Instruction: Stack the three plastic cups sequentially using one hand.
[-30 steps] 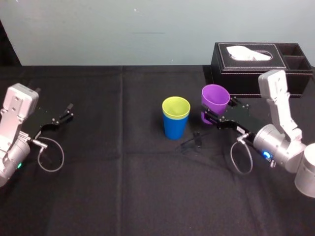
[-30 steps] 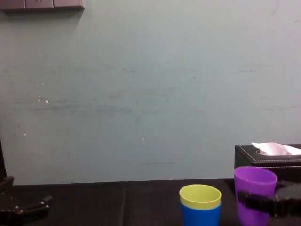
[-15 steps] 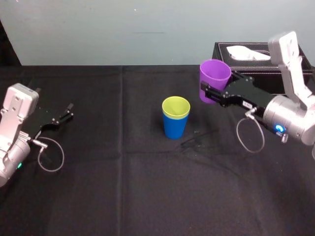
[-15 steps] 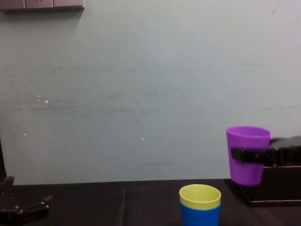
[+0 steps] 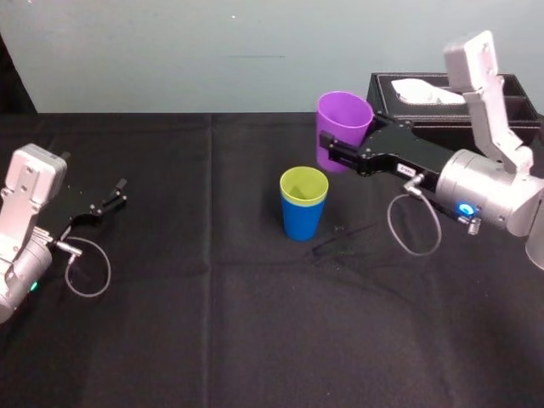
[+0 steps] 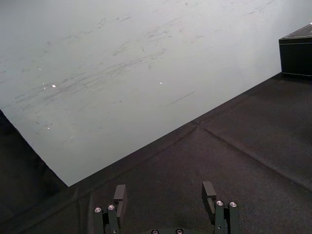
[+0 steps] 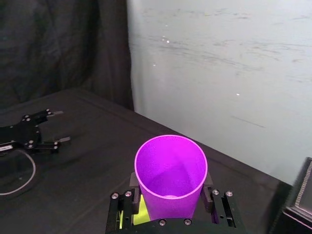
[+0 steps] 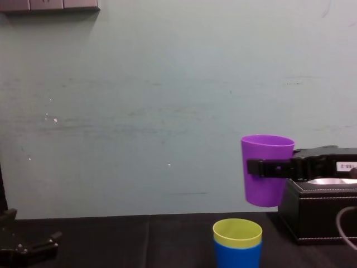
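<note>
Over table (image 5: pixel 255 323), right hand (image 5: pixel 327 155) gripping purple cup (image 5: pixel 346 119), label (image 8: pixel 347 166) unreadable

white label (image 8: pixel 346 166) on right tool (image 8: pixel 266 167), print too small to read

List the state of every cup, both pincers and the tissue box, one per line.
blue cup: upright, bottom of the stack.
yellow-green cup: upright, nested in the blue cup.
purple cup: upright, held in the air by the right pincer.
right pincer: shut on the purple cup.
left pincer: open, parked at the left.
tissue box: tissue poking from its top.
</note>
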Robot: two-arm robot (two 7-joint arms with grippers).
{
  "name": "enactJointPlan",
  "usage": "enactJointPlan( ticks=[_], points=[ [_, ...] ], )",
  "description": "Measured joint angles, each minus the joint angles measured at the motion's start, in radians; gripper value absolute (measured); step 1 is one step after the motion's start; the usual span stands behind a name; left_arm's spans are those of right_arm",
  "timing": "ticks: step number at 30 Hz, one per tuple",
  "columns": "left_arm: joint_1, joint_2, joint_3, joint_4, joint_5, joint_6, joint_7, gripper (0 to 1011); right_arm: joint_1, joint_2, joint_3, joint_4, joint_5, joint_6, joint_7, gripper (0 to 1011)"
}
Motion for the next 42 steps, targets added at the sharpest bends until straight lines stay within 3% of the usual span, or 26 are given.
enactJointPlan(
  ticks=[20, 42],
  points=[
    [0.0, 0.0, 0.0, 0.0, 0.0, 0.0, 0.0, 1011, 0.02, 0.001, -0.093, 0.026, 0.004, -0.044, -0.012, 726],
    [0.0, 0.0, 0.0, 0.0, 0.0, 0.0, 0.0, 1011, 0.027, -0.005, -0.12, 0.06, 0.006, -0.076, -0.03, 726]
  ],
)
